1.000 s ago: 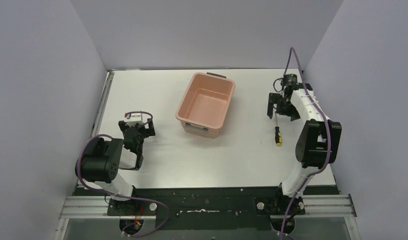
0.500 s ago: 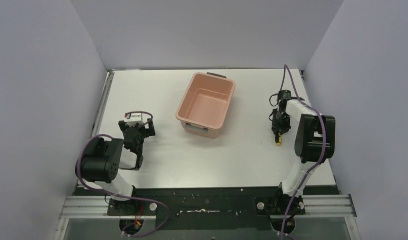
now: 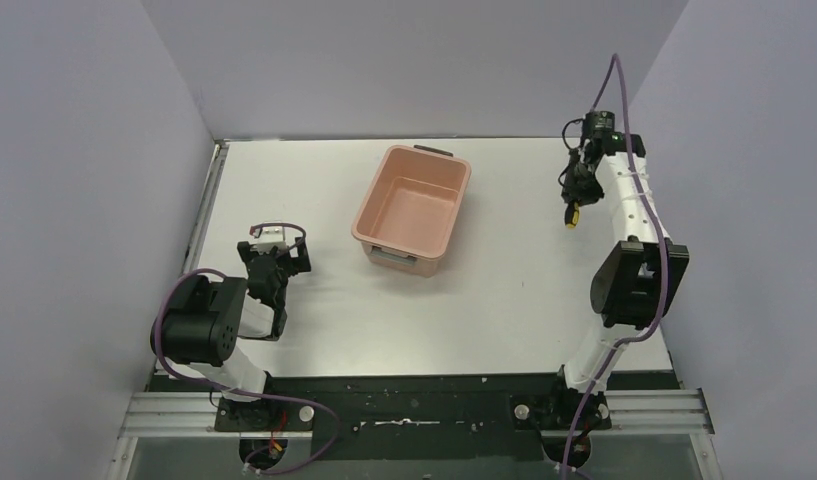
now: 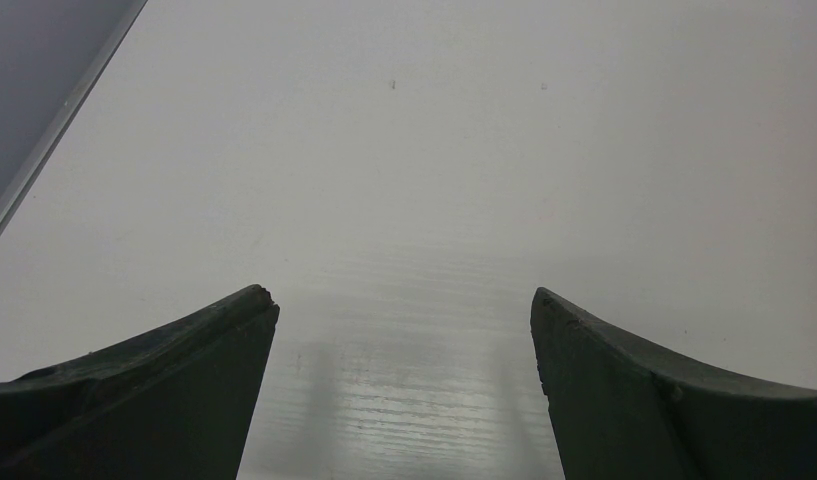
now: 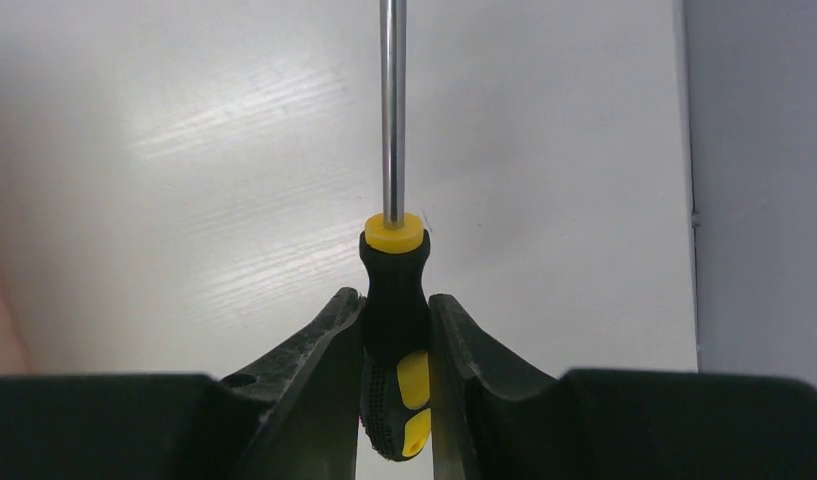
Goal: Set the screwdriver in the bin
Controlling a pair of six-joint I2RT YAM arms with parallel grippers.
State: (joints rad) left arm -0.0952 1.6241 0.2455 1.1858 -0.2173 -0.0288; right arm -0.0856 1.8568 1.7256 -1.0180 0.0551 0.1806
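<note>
My right gripper (image 3: 576, 198) is shut on the screwdriver (image 3: 572, 214) and holds it up near the far right of the table, to the right of the bin (image 3: 368, 208). In the right wrist view both fingers (image 5: 329, 335) press the black-and-yellow handle of the screwdriver (image 5: 394, 285), and its thin metal shaft runs straight up out of frame. The bin is a salmon-pink tub at the table's far middle, with nothing inside. My left gripper (image 3: 275, 247) rests low at the near left, and in its own view the left gripper (image 4: 404, 300) is open over bare table.
Grey walls close in the white table (image 3: 504, 300) on the left, back and right. The right wall (image 5: 759, 180) stands close beside the held screwdriver. A metal rail (image 3: 206, 210) runs along the table's left edge.
The right gripper came down over the screwdriver lying on the table, shut on its handle, and lifted it up and toward the far right. The left arm has not moved.
</note>
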